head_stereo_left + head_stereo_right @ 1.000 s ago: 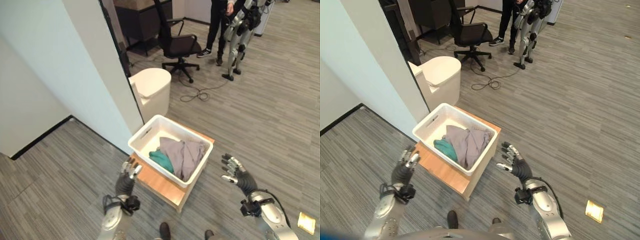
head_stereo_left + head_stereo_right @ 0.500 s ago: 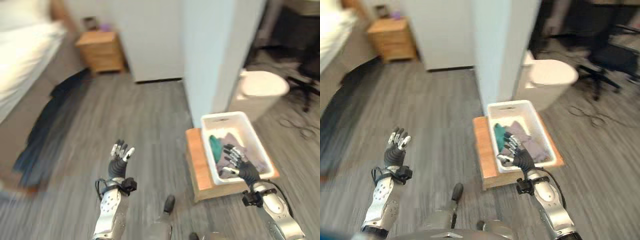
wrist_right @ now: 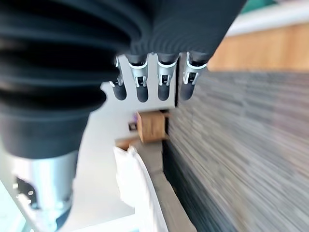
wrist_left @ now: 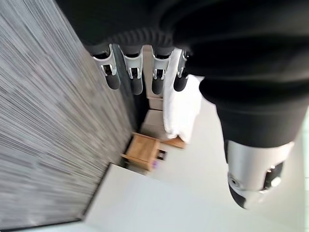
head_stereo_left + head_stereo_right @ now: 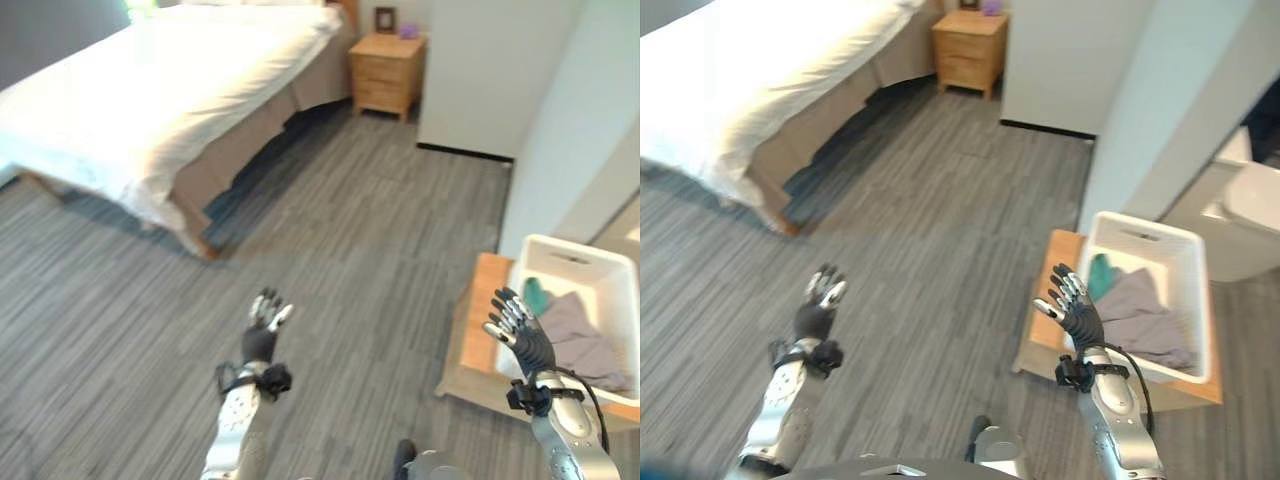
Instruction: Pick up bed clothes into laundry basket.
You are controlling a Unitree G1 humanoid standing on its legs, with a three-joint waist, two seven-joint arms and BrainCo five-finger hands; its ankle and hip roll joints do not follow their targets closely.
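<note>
Two hands: both raised over the grey plank floor (image 5: 380, 230), fingers straight and spread, holding nothing.
Left hand (image 5: 263, 335): well to the left of the laundry basket, over bare floor, palm turned inward; its fingers (image 4: 134, 77) stand in a straight row in the left wrist view, empty.
Right hand (image 5: 524, 338): just at the near left corner of the laundry basket, over the edge of the wooden stand, touching neither as far as the head views tell; its fingers (image 3: 164, 79) are straight and released in the right wrist view.
Laundry basket (image 5: 560, 258): white, rectangular, open-topped, set on a low wooden stand (image 5: 478, 330) at the foot of a white wall (image 5: 560, 130).
Clothes in basket: a grey garment (image 5: 580, 335) lies crumpled inside the laundry basket, with a teal piece (image 5: 535, 295) beside it at the basket's far-left side.
Bed (image 5: 150, 100): well apart from the laundry basket, far to its left and beyond, covered by a white sheet that hangs over a tan base; no loose garment can be made out on it.
Nightstand (image 5: 388, 72): wooden, beside the head of the bed, across the floor from the laundry basket, with small items on top too small to tell.
</note>
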